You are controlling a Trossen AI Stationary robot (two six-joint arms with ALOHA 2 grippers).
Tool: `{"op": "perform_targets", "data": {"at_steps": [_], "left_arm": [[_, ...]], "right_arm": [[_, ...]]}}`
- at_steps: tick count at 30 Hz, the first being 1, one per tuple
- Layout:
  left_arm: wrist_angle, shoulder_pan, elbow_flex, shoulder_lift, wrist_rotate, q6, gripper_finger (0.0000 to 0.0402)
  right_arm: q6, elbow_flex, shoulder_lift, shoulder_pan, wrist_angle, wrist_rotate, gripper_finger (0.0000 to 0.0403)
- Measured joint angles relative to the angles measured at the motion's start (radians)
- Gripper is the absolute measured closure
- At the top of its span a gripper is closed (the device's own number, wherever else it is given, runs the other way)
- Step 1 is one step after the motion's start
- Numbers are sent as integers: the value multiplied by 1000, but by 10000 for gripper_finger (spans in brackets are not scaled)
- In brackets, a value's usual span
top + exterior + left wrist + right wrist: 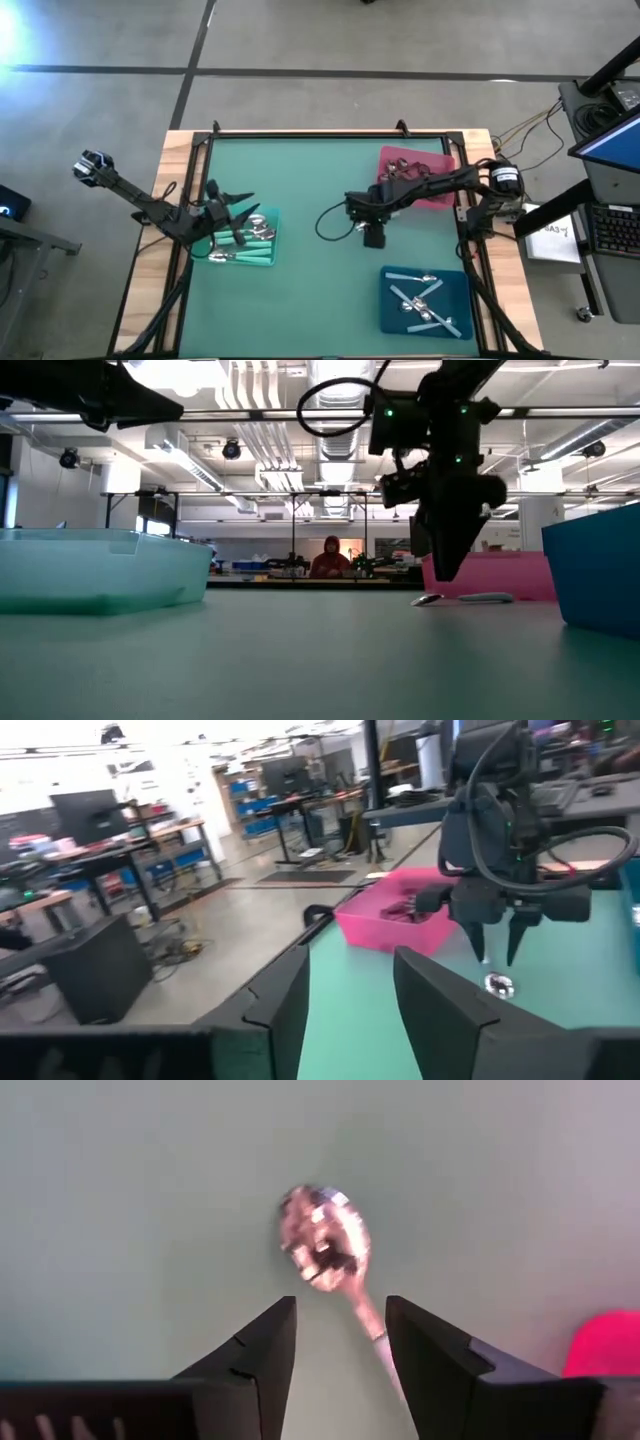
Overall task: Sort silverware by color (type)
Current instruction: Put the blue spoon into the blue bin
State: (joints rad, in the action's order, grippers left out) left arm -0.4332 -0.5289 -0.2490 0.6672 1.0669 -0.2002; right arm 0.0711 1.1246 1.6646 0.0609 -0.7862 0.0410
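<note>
One spoon lies alone on the green table top, its shiny bowl up and a pale handle running toward the pink tray. It also shows in the low view as spoon and in the left wrist view as bowl. My right gripper hangs just above it, pointing down, open, with its fingertips clear of the table. My left gripper is open above the teal tray, which holds teal-handled spoons.
A pink tray with dark spoons sits near the table's far right, partly under my right arm. A blue tray with pale-handled spoons sits near the right front. Bare green table lies between the trays. A black frame edges the table.
</note>
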Motion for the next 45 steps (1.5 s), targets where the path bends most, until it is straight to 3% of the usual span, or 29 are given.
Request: {"op": "perform_targets", "data": {"at_steps": [20,24,29,35,40,45], "left_arm": [[0,0,-6,6,23,-4,272],[0,0,-6,6,23,-4,272],[1,0,-6,6,24,-5,272],[2,0,-27,5,29,-85,272],[-1,0,-58,4,125,-87,272],[0,0,-67,6,310,-87,272]], "right_arm": [[-44,-145,0,49,195,13,272],[-19,-157,-2,48,216,-20,302],[111,-155,-1,57,227,-35,382],[142,-82,-22,58,117,-25,392],[159,39,-108,56,7,-21,393],[386,96,-220,-2,-23,36,395]]}}
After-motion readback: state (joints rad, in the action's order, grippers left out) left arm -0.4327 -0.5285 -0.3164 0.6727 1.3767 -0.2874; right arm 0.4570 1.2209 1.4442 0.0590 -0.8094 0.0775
